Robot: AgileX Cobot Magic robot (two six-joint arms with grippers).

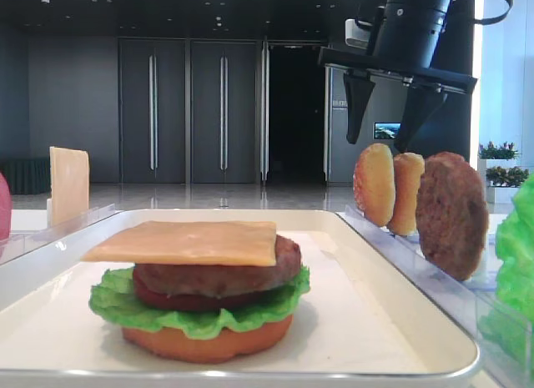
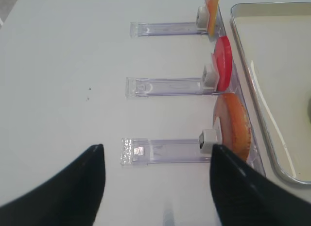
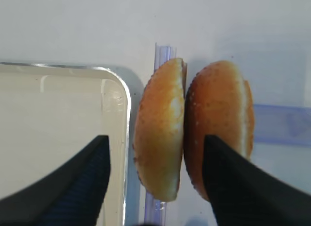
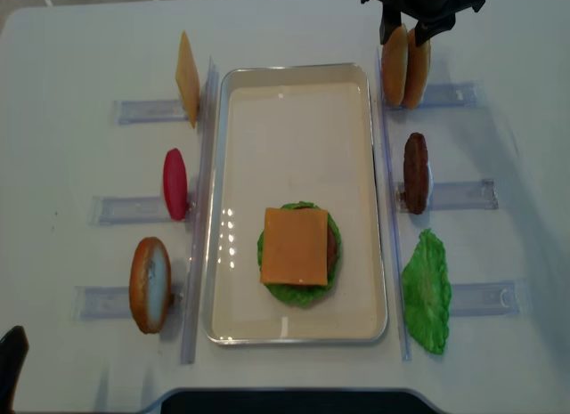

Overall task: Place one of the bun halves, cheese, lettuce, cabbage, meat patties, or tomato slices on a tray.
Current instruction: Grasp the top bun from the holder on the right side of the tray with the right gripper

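Two bun halves (image 1: 375, 184) (image 3: 160, 133) (image 4: 403, 65) stand on edge side by side in a clear rack right of the white tray (image 4: 218, 209) (image 1: 350, 321). My right gripper (image 1: 377, 144) (image 3: 155, 137) (image 4: 405, 31) hangs open just above them, the left half between its fingers, touching neither. On the tray sits a stack: bottom bun, lettuce (image 1: 200, 317), tomato, meat patty (image 1: 217, 275), cheese (image 1: 188, 242) (image 4: 296, 246) on top. My left gripper (image 2: 156, 147) is open and holds nothing, over bare table left of the tray.
Right racks hold a patty (image 4: 415, 172) (image 1: 451, 214) and a lettuce leaf (image 4: 427, 291). Left racks hold a cheese slice (image 4: 187, 78) (image 1: 68, 183), a tomato slice (image 4: 175, 183) (image 2: 223, 69) and another bun piece (image 4: 149, 284) (image 2: 233, 124).
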